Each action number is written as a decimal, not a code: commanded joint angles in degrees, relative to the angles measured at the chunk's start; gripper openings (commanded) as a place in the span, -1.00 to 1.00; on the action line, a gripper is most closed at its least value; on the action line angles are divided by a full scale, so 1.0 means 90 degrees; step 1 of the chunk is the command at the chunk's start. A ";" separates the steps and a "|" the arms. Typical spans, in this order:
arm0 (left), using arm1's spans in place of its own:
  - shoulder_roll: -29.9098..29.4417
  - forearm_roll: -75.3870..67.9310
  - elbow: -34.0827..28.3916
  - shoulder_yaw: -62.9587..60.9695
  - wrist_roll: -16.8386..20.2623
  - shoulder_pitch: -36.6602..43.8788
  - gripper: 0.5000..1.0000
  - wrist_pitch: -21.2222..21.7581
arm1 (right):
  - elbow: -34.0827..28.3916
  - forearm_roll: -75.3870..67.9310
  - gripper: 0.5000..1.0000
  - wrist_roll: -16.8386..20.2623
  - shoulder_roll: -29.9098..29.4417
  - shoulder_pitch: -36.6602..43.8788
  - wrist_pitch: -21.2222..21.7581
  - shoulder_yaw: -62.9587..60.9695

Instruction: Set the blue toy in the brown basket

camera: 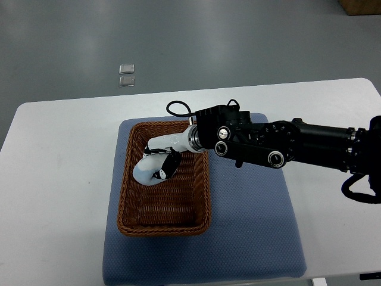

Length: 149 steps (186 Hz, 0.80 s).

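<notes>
A brown wicker basket (134, 208) sits on a blue mat (250, 226) on the white table. My right arm reaches in from the right edge, and its white hand (159, 156) hangs over the basket's far half. The fingers curl down around a pale blue rounded toy (144, 172). The toy is inside the basket's rim, low over the woven bottom. Whether it touches the bottom I cannot tell. The hand hides the toy's upper edge.
The blue mat lies at the middle of the white table (53, 179). Grey floor lies beyond the far edge, with two small clear squares (126, 74) on it. A cardboard box corner (360, 6) shows at the top right.
</notes>
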<state>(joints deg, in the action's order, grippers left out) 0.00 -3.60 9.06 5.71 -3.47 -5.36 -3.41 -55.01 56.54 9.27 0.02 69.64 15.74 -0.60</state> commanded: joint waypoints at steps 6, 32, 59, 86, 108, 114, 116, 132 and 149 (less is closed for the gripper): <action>0.0000 0.0000 0.0000 0.0000 -0.0005 0.0000 1.00 -0.0002 | 0.0087 0.0085 -0.64 0.0005 -0.0002 -0.0101 -0.0030 0.0008; 0.0000 0.0000 0.0000 0.0000 0.0005 0.0000 1.00 -0.0002 | 0.0184 0.0094 0.24 -0.0005 -0.0002 -0.0159 0.0009 -0.0021; 0.0000 0.0000 0.0000 -0.0019 -0.0005 0.0000 1.00 -0.0002 | 0.0175 0.0094 0.62 -0.0005 -0.0002 -0.0159 0.0068 -0.0040; 0.0000 0.0000 0.0000 -0.0029 -0.0005 0.0000 1.00 -0.0002 | 0.0175 0.0085 0.64 -0.0005 -0.0002 -0.0081 0.0370 -0.0099; 0.0000 0.0000 -0.0010 -0.0019 0.0005 0.0000 1.00 0.0008 | 0.0126 0.0007 0.64 -0.0005 0.0203 0.0114 0.0780 -0.0226; 0.0000 0.0000 -0.0010 -0.0019 0.0005 0.0000 1.00 0.0008 | 0.0116 -0.0032 0.64 -0.0005 0.0281 0.0192 0.0868 -0.0275; 0.0000 0.0000 -0.0010 -0.0019 0.0005 0.0000 1.00 0.0008 | 0.0116 -0.0042 0.64 -0.0005 0.0310 0.0212 0.0888 -0.0304; 0.0000 0.0000 -0.0010 -0.0019 -0.0005 0.0000 1.00 0.0008 | 0.0028 -0.0091 0.64 -0.0005 0.0545 0.0339 0.1073 -0.0606; 0.0000 0.0000 -0.0010 -0.0019 -0.0005 0.0000 1.00 0.0008 | -0.0099 -0.0169 0.64 -0.0005 0.0838 0.0407 0.1249 -0.0949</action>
<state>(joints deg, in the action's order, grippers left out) 0.00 -3.60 8.97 5.51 -3.46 -5.36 -3.35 -54.75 55.73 9.22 4.83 72.52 25.24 -5.95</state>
